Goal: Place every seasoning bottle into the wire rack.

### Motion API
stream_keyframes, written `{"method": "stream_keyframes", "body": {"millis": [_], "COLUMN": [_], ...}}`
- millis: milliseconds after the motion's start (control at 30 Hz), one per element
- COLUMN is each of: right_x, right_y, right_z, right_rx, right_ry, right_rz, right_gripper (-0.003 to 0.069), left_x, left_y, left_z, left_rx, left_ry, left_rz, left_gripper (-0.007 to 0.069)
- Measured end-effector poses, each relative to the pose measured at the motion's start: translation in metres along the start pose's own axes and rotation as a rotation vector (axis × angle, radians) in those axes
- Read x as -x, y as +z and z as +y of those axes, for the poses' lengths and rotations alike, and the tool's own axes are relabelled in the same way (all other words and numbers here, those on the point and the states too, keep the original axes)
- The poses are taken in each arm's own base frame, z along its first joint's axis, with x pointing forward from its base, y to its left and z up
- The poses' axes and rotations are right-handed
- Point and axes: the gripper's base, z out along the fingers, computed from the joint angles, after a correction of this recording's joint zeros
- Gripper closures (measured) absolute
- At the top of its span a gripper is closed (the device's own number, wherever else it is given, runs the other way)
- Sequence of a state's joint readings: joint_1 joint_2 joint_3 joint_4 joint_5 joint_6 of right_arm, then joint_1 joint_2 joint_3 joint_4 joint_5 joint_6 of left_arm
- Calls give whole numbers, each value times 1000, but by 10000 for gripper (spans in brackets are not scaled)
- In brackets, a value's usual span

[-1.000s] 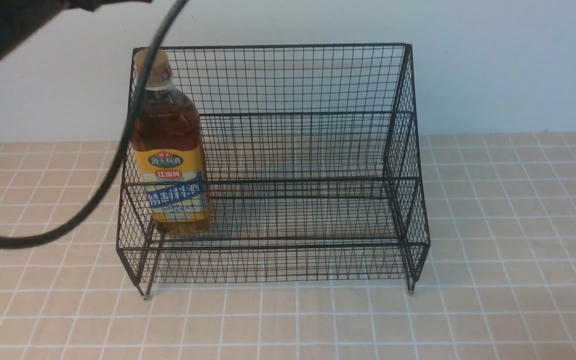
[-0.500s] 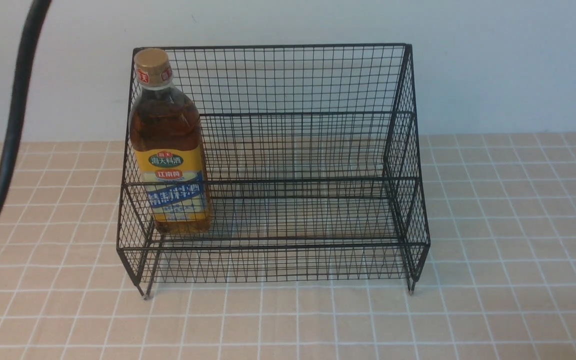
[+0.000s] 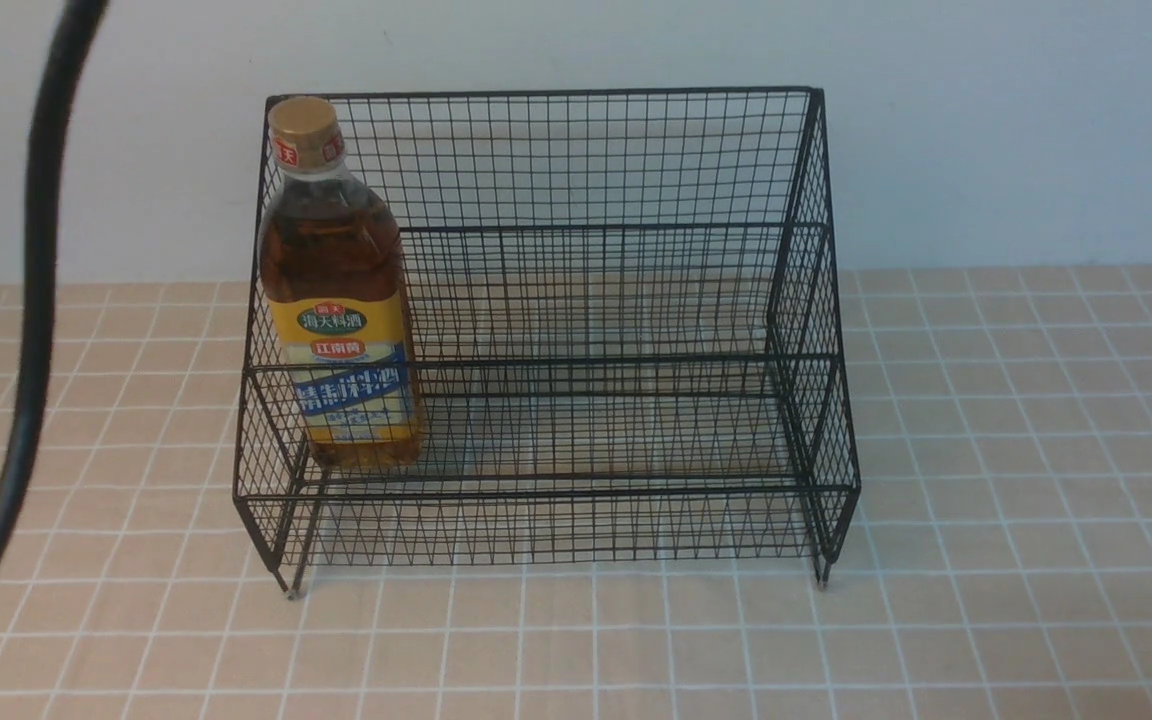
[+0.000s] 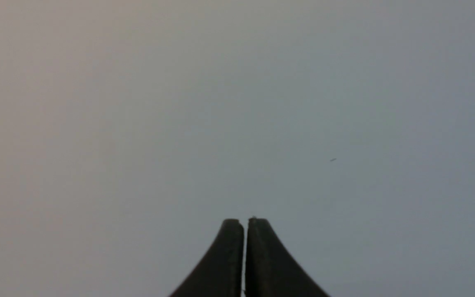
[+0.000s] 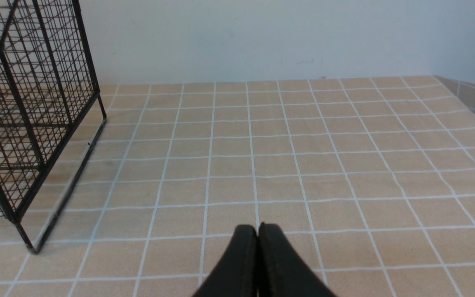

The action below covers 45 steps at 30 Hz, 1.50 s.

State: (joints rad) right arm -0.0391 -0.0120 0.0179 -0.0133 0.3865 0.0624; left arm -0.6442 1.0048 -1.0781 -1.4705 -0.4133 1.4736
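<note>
The right gripper (image 5: 257, 227) is clenched on nothing, low over the tiled table (image 5: 303, 144). The left gripper (image 4: 244, 220), pressed together and empty, faces bare wall (image 4: 138, 103). A black cable (image 3: 31, 300) hangs at near left. Farther off, the bottle (image 3: 341, 320) stands upright at the left end of the lower tier of the rack (image 3: 556, 93).

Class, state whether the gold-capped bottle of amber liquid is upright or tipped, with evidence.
Upright. The clear amber-filled bottle stands on its base inside the black wire-mesh rack, gold cap on top.
</note>
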Motion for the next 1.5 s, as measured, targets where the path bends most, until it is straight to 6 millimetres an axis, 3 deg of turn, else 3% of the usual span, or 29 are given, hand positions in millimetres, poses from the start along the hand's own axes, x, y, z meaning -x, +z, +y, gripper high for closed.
{"method": "stream_keyframes", "body": {"millis": [167,433,633,867,1167,1333,1500], "right_x": [0,0,0,0,0,0,0], "right_y": [0,0,0,0,0,0,0], "right_z": [0,0,0,0,0,0,0], "right_rx": [0,0,0,0,0,0,0], "right_ry": [0,0,0,0,0,0,0], "right_rz": [0,0,0,0,0,0,0], "right_gripper": [672,672,672,672,672,672,672], "left_x": [-1,-4,-7,-34,-52,-66,-67], "left_y": [-2,-7,-7,-8,-16,-17,-15], "left_z": [-17,-34,-35,-36,-44,-35,-29], "left_rx": [-192,-382,-391,-417,-534,-428,-370], "left_ry": [-124,-57,1,103,136,95,129], "left_rz": [25,48,48,110,273,452,450], "left_gripper": [631,631,631,631,631,631,631]}}
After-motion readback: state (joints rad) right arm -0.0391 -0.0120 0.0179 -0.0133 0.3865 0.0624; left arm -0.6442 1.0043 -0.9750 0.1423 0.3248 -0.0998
